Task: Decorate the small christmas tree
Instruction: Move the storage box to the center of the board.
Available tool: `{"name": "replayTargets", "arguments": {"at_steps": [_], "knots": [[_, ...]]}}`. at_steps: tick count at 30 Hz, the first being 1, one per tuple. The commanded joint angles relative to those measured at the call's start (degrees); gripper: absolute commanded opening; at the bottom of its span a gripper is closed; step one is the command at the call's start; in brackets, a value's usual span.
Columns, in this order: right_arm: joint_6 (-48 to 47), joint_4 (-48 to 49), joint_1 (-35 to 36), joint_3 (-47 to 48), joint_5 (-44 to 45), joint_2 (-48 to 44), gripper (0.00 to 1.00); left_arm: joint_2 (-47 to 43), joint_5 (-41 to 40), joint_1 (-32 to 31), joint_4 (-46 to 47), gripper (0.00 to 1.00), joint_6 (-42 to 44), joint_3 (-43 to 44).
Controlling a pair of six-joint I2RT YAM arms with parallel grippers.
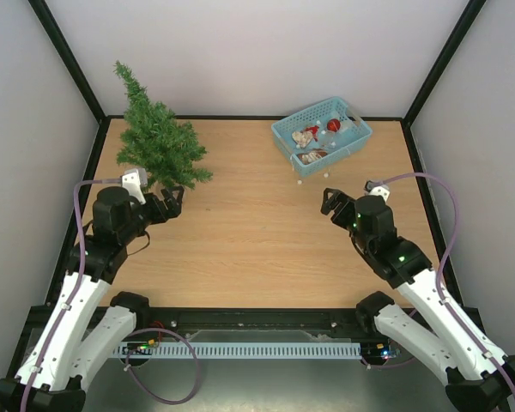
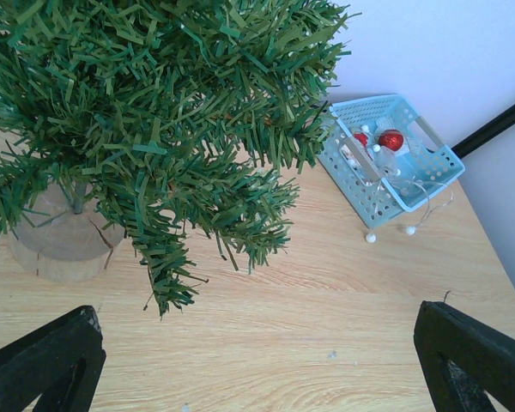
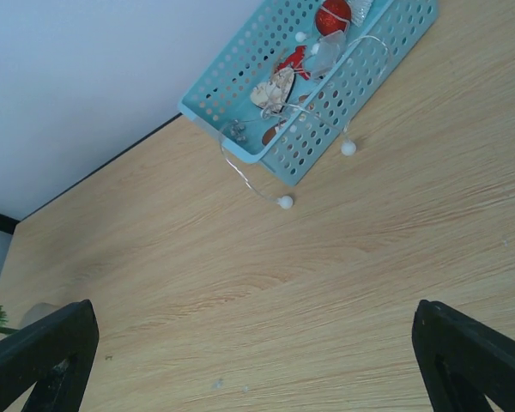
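Green and bristly, the small christmas tree (image 1: 159, 142) stands far left on the wooden table (image 1: 257, 240), its base mostly hidden from above behind the wide-open, empty left gripper (image 1: 172, 200). Likewise the right gripper (image 1: 330, 202) gapes wide. Ornaments inside the light blue plastic basket (image 1: 342, 150) include a red bauble.

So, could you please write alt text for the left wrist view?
A small christmas tree fills the upper left on a wooden table; a blue basket of red ornaments sits beyond. Open black fingers frame the bottom corners.
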Motion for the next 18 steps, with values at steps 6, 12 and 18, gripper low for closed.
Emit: {"name": "replayTargets", "arguments": {"at_steps": [6, 12, 18], "knots": [[2.4, 9.2, 0.5, -0.4, 8.4, 3.8, 0.98, -0.6, -4.3, 0.5, 1.2, 1.0, 5.6, 0.0], [0.7, 17.1, 0.4, 2.8, 17.0, 14.8, 0.98, -2.3, -7.1, 0.5, 1.3, 1.0, 9.0, -0.9], [-4.2, 31.2, -4.6, 4.8, 11.0, 26.6, 0.95, -4.2, -7.9, 0.5, 2.2, 1.0, 9.1, -2.1]]}}
